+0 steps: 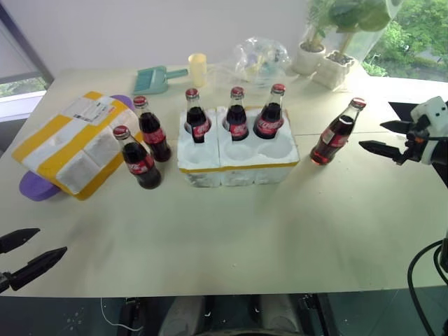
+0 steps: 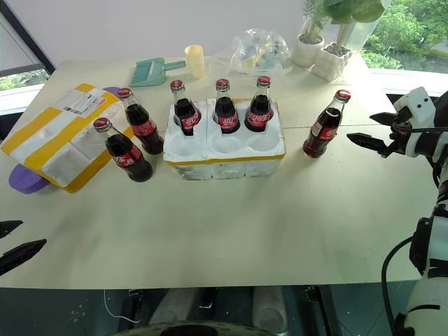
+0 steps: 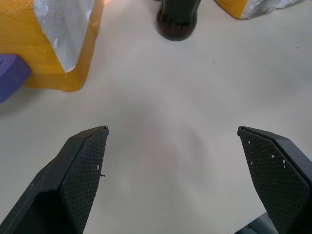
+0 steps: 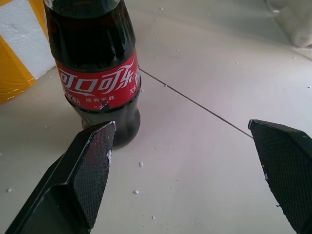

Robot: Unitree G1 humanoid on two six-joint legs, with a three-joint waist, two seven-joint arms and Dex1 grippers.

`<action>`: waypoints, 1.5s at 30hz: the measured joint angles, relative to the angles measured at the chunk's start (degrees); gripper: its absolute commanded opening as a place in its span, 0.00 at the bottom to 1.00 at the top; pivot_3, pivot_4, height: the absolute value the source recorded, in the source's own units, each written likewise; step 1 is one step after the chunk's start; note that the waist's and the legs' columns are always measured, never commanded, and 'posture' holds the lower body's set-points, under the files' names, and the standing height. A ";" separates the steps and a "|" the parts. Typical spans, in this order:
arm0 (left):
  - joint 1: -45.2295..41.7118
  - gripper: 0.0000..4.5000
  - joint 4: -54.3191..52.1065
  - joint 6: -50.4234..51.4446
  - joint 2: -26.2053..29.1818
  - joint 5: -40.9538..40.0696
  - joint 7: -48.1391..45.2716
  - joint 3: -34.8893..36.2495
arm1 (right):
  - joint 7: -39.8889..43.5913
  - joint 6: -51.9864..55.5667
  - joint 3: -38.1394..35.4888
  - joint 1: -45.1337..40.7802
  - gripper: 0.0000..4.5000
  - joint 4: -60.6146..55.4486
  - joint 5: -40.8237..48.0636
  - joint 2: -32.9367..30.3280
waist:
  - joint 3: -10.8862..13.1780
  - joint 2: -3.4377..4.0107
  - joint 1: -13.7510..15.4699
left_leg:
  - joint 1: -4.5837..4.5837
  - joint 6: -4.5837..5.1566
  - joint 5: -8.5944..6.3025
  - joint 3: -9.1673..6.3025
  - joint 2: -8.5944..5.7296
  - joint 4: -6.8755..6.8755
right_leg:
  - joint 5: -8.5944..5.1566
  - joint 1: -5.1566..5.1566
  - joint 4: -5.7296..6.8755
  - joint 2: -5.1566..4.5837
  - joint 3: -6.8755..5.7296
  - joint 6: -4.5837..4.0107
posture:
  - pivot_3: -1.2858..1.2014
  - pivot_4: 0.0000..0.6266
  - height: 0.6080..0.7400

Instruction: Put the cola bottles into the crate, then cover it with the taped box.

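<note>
So three cola bottles (image 1: 237, 112) are already sitting in the back row of the crate (image 1: 238, 164), and the front three wells are free. That leaves three loose ones on the table (image 1: 231, 238): two standing close together between the crate and the taped box (image 1: 70, 143), and one alone just right of the crate (image 1: 338, 132).

The right hand (image 1: 381, 136) is near that lone bottle with its fingers spread wide and nothing in them, lined up level with the bottle body, so I'd guess it's going for a side grab there. From the wrist view the bottle sits off toward one finger rather than centred, so it probably needs a small sideways fix first.

The left hand (image 1: 21, 253) hangs low at the near table edge, spread wide and empty too, well away from everything. The taped box lies tilted on something purple (image 1: 31, 187), parked out of the way until the crate is full.
</note>
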 measured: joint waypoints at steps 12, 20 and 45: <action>-1.40 0.99 0.83 1.82 0.19 -0.78 1.16 0.01 | 0.85 1.48 -0.02 0.00 1.00 -0.02 0.09 0.01 | 0.00 0.00 0.01 | 0.00 0.00 0.00 0.01 0.00 0.01 | 0.00 0.00 0.00 0.00 0.01 0.00 | 0.52 0.24 1.00; -5.43 0.99 -2.06 5.61 0.56 -7.33 2.69 1.40 | 8.91 7.24 -0.20 1.17 1.00 -3.16 2.07 -1.16 | 0.00 0.00 0.20 | 0.00 0.02 0.00 0.01 0.00 0.02 | 0.02 0.01 0.00 0.01 0.02 0.03 | 0.52 0.24 1.00; -43.63 0.99 11.72 0.15 -0.25 3.63 15.19 -34.47 | 8.15 55.15 -25.28 39.70 1.00 -74.58 39.31 -5.90 | -0.17 0.13 2.09 | 0.00 0.01 -0.01 0.08 0.06 0.13 | 0.18 0.02 0.02 0.03 0.08 0.20 | 0.52 0.24 1.00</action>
